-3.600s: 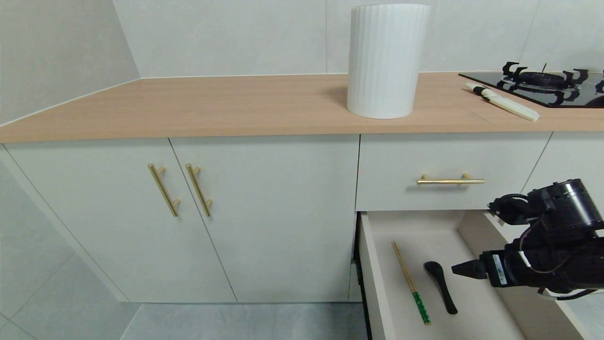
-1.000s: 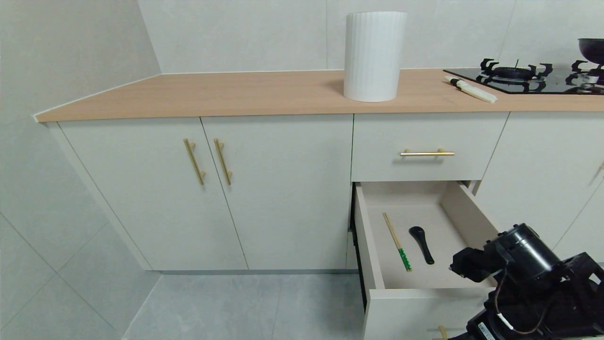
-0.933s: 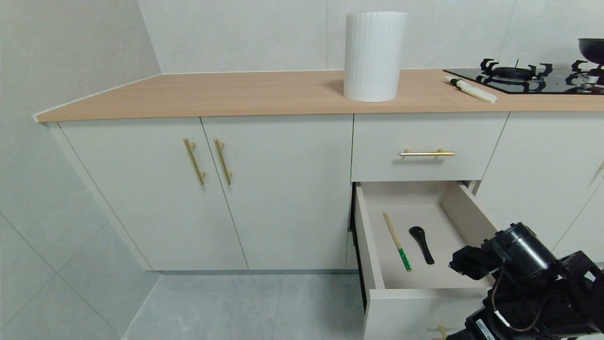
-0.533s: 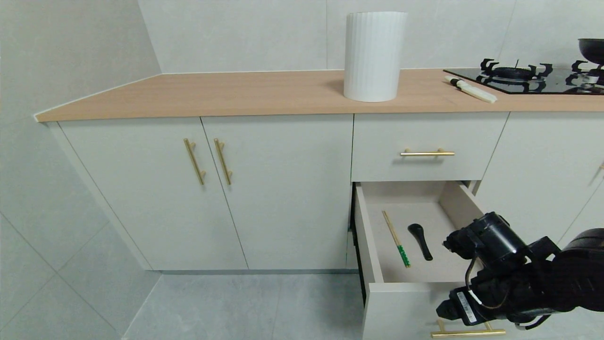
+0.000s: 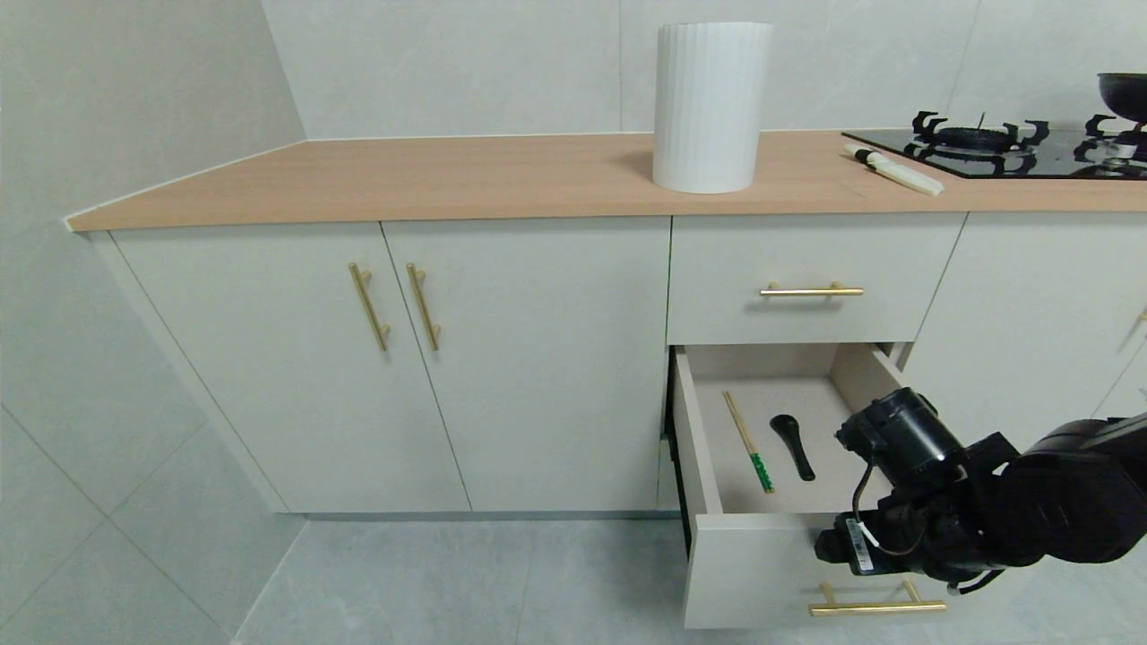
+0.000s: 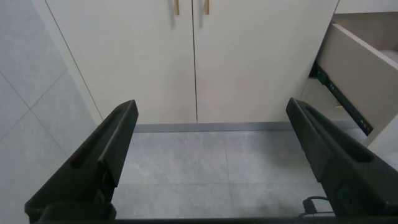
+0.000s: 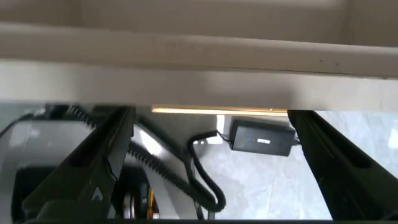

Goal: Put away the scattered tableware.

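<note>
In the head view, the pale open drawer (image 5: 708,466) sits at lower right. It holds a pair of wooden chopsticks with green ends (image 5: 748,442) and, just beside them but apart, a black spoon (image 5: 793,446). The right gripper (image 5: 838,548) is at the drawer's front panel, above the brass bar handle (image 5: 876,607).

In the left wrist view, the left gripper (image 6: 211,107) is released, its fingers spread wide with nothing between them. It hangs over grey floor tiles (image 6: 205,168).

In the right wrist view, the right claw is also spread and released, and the brass handle shows between its fingers.
</note>
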Robot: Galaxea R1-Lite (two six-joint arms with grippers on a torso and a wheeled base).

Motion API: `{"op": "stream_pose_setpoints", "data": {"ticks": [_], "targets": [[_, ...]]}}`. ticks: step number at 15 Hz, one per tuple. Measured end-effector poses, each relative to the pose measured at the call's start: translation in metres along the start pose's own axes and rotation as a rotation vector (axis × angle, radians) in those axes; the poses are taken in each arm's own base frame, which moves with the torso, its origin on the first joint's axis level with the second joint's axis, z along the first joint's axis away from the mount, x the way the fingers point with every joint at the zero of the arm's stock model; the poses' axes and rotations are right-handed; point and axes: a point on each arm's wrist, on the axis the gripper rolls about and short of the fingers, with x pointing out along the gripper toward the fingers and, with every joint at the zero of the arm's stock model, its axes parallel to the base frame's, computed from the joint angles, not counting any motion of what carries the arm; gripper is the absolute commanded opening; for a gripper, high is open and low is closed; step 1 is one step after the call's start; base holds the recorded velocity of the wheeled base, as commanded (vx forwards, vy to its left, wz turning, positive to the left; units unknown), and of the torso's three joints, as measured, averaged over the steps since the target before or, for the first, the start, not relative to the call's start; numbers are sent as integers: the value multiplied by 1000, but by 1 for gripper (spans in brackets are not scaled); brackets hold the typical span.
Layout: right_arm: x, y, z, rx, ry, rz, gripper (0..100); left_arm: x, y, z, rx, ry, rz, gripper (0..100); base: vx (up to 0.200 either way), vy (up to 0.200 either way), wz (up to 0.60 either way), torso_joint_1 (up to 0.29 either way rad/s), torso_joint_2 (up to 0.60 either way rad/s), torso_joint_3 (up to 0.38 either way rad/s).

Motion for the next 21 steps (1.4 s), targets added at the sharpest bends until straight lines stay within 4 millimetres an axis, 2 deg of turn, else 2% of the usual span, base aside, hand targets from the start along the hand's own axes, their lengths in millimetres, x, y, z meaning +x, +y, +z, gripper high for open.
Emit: {"op": "stream_pose_setpoints", "data": {"ticks": [5,11,16,21], "targets": [[19,-8,21,101,-137,-2,100,0,0,0,0,0,0,100,0,0,0,0,0,0],[43,-16,35,205,-277,0,100,0,0,0,0,0,0,100,0,0,0,0,0,0],[57,-15,42,230,-373,20,100,0,0,0,0,0,0,100,0,0,0,0,0,0],[74,-12,59,167,-494,27,100,0,0,0,0,0,0,100,0,0,0,0,0,0]]}}
